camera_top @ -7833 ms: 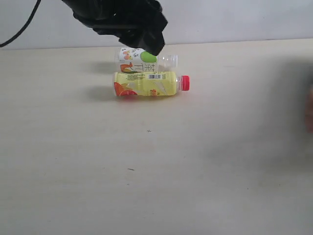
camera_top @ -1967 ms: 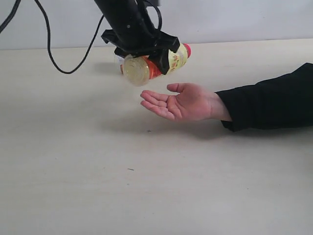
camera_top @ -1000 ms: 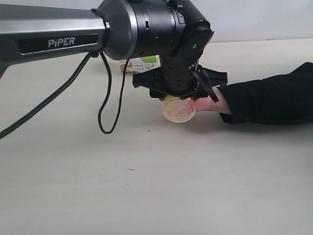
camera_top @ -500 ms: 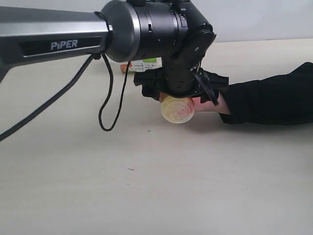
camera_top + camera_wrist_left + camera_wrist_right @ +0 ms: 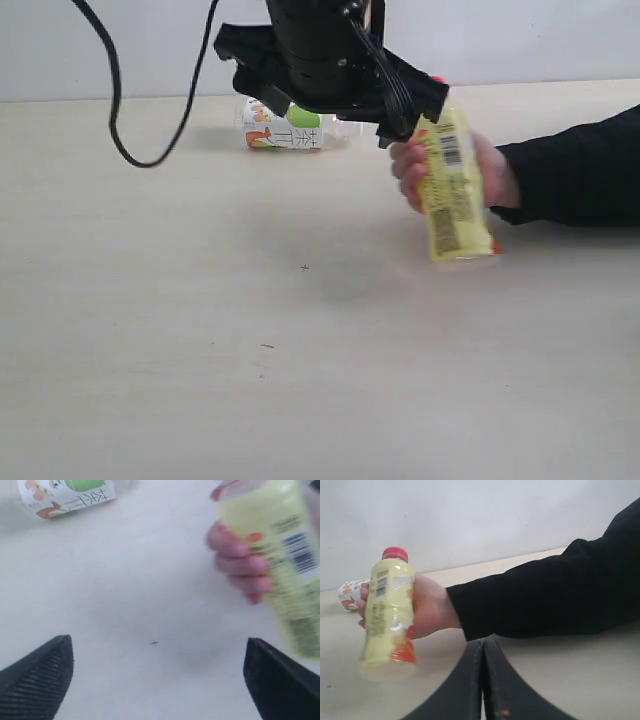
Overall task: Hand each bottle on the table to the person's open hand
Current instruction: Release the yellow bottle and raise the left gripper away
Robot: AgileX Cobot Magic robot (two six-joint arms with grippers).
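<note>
The yellow bottle was in the person's hand, off the bench, with its red cap up and leaning a bit. The fingers were curled around it. The left tool hung just above, its two tips wide apart and holding nothing. One tip was very near the bottle's top in the outside view, maybe touching, but the picture was too blurry to be sure. The right tool sat low near the sleeve with its tips pressed together, empty. One more bottle, the apple bottle, lay on its side on the bench behind the arm. If the left tool swung away sideways, it could bump the cap and knock the bottle from the hand. The apple bottle could roll away if a tool pushed it before closing on it.
</note>
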